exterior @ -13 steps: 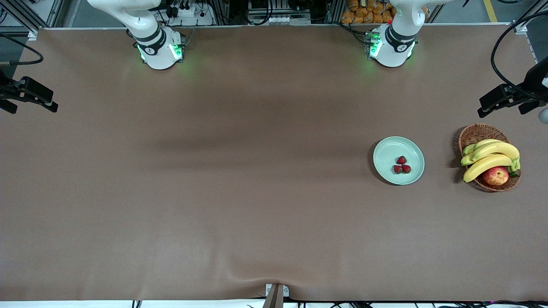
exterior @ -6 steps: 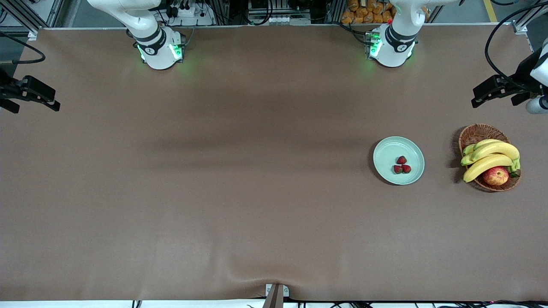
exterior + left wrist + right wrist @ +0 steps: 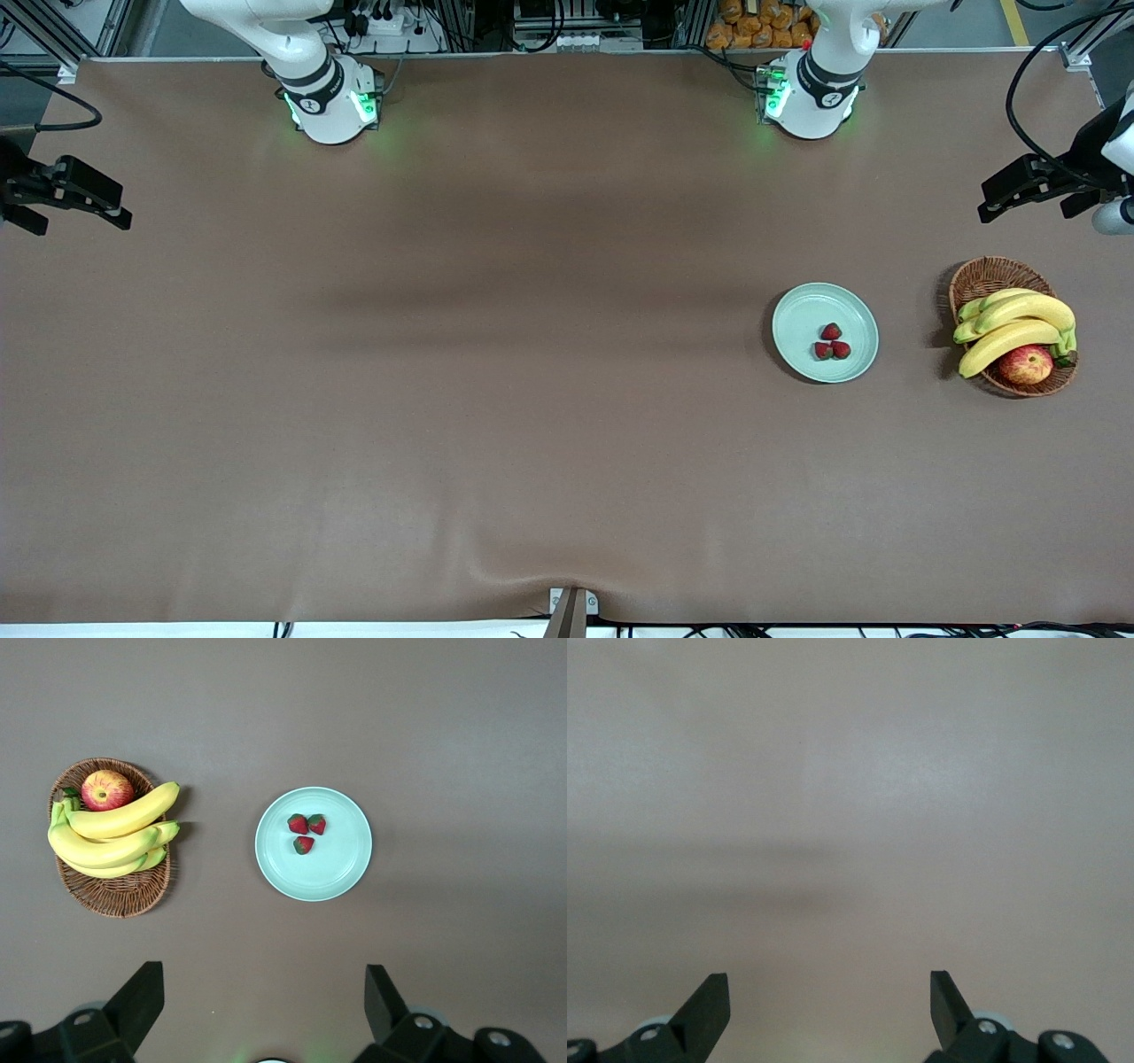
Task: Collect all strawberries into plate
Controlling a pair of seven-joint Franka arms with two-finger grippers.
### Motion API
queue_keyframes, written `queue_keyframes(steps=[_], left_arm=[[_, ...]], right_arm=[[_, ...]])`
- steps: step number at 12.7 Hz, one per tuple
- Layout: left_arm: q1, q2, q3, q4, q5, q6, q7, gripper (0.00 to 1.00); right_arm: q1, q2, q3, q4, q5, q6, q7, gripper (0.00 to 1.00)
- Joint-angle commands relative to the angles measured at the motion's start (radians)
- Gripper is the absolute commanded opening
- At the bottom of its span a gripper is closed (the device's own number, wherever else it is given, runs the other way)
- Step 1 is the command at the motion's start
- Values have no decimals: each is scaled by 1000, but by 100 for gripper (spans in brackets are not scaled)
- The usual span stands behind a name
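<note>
Three small red strawberries (image 3: 831,342) lie together in the pale mint-green plate (image 3: 802,319), toward the left arm's end of the table. They also show in the left wrist view (image 3: 305,830) in the plate (image 3: 341,864). My left gripper (image 3: 1019,188) is open and empty, raised high at the left arm's end of the table, apart from the plate; in its wrist view (image 3: 264,988) only bare table lies between the jaws. My right gripper (image 3: 80,195) is open and empty, raised at the right arm's end; its wrist view (image 3: 830,992) shows only bare table.
A brown wicker basket (image 3: 979,276) with bananas (image 3: 1014,323) and a red-yellow apple (image 3: 1026,364) stands beside the plate, closer to the table's end. It shows in the left wrist view (image 3: 111,895) too. The brown table cover (image 3: 496,354) has a small ripple at the near edge.
My left gripper has moved slightly away from the basket. My right gripper has shifted a little. The strawberries and plate have not moved.
</note>
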Motion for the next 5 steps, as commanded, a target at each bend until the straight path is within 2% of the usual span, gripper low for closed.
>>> queue_keyframes(steps=[1, 5], left_arm=[[-25, -23, 6, -16, 2, -10, 15, 100], [-42, -21, 3, -18, 0, -27, 20, 100]], right_arm=[[2, -2, 0, 2, 12, -10, -4, 100], [2, -1, 0, 2, 12, -10, 31, 100]])
